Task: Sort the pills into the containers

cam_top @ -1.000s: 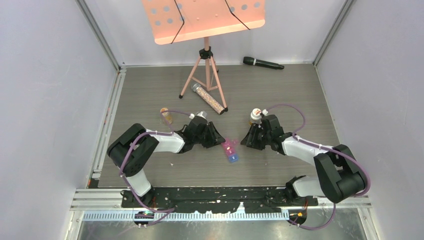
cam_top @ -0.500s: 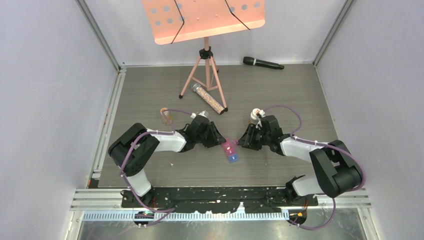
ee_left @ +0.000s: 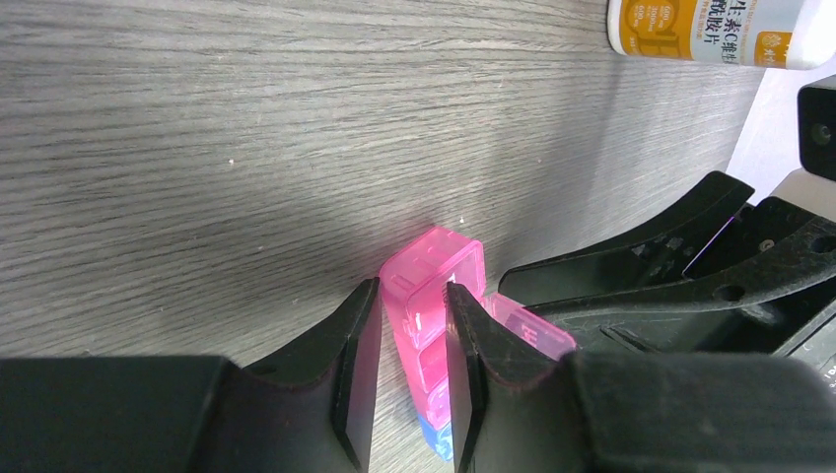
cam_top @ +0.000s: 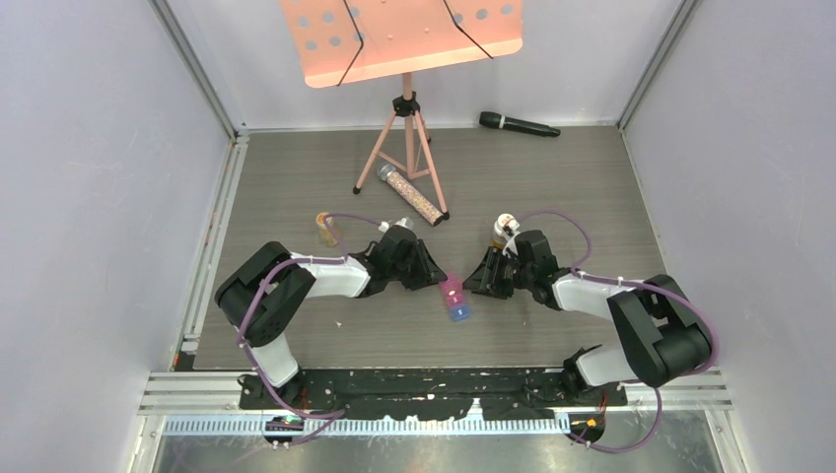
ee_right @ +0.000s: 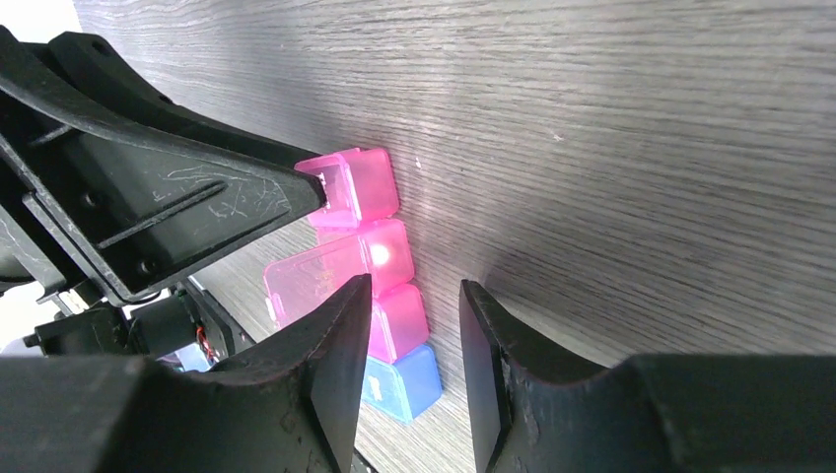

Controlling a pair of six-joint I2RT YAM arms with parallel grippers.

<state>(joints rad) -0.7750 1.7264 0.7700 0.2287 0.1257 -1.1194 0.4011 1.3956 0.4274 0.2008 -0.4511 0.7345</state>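
Two grippers meet at the pill-box strip [cam_top: 453, 298], lying on the table [cam_top: 552, 187] between them. The left gripper [ee_left: 412, 289] pinches its pink end compartment [ee_left: 434, 261], apparently to steady it; the right gripper [ee_right: 416, 286] hovers alongside, jaws parted and empty, likely poised for a lid.

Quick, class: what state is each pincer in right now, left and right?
Left pincer: closed on the pink end of the pill box.
Right pincer: open, holding nothing.
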